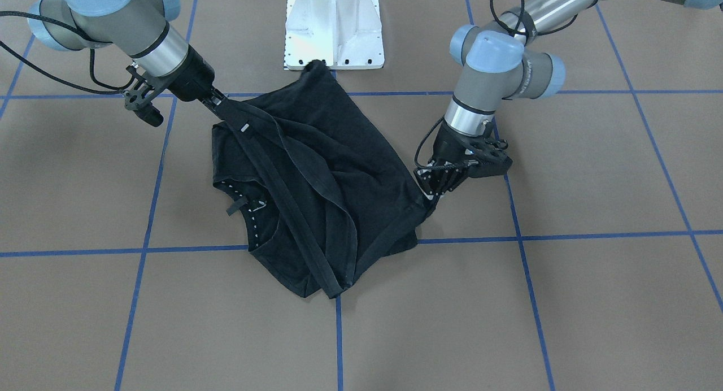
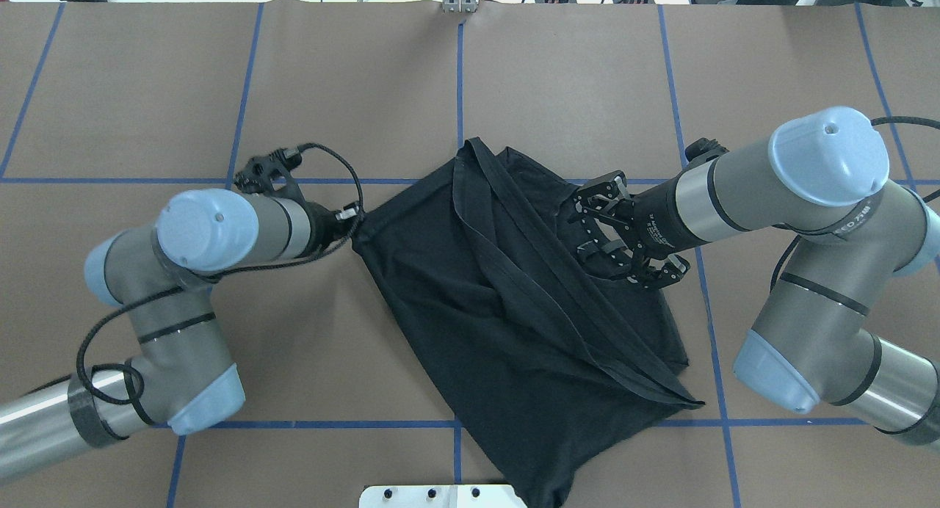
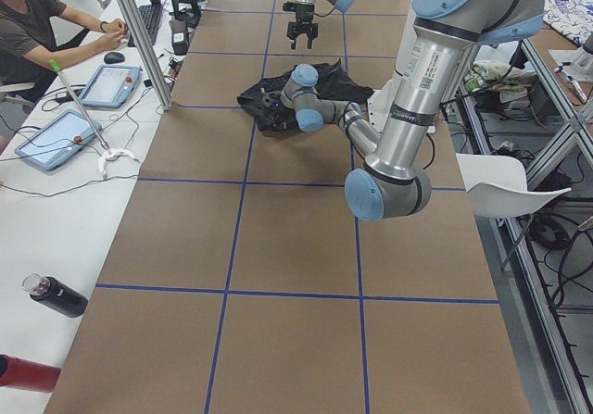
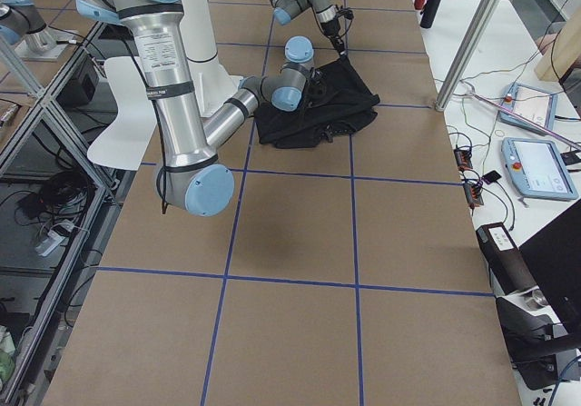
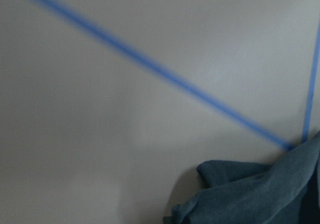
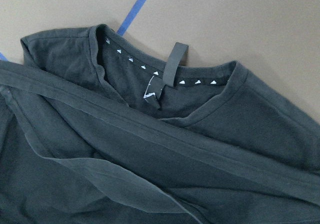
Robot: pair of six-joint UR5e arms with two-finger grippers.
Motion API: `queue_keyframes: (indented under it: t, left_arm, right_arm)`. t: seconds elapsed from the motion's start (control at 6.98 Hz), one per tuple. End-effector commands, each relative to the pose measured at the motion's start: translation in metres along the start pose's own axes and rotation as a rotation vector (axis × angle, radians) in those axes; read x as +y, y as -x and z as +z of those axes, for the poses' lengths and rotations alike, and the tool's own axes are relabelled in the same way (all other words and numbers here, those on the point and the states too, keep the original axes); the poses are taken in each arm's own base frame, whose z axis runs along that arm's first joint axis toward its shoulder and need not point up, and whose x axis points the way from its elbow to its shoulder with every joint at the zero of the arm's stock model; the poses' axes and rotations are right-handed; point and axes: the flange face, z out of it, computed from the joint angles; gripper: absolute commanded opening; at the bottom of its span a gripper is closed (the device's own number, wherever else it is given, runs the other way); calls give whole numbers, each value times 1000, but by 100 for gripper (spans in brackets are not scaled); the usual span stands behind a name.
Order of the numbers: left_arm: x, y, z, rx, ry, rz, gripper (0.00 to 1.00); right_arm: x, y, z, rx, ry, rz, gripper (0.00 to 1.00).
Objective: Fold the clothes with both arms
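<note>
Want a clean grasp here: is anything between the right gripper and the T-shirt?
Nothing visible is. The right gripper is well above the T-shirt, and its wrist view shows the collar and a hem band with nothing in front. The left gripper is at the shirt's other side, out of the way.

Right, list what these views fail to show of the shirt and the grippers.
- Left gripper grip: its fingertips are black against the black T-shirt in the front view; the left arm covers them overhead.
- T-shirt's near edge: cut by the overhead view's bottom.
- Left wrist view: blurred, only a cloth corner.
- Side views: T-shirt small, partly behind arm joints.
</note>
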Motion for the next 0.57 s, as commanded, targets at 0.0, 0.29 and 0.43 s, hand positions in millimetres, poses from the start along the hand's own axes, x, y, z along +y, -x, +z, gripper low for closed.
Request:
queue_keyframes:
  t: [0.0, 0.29, 0.43]
  left_arm:
    - [-80, -35, 60, 73, -83, 30, 0]
    - [-127, -66, 97, 67, -132, 122, 0]
    - [-134, -63, 97, 63, -140, 136, 20]
  right_arm:
    - [-3, 2, -2, -5, -6, 3, 100]
    - [-5, 2, -1, -4, -8, 5, 100]
    - [-2, 3, 4, -2, -8, 2, 100]
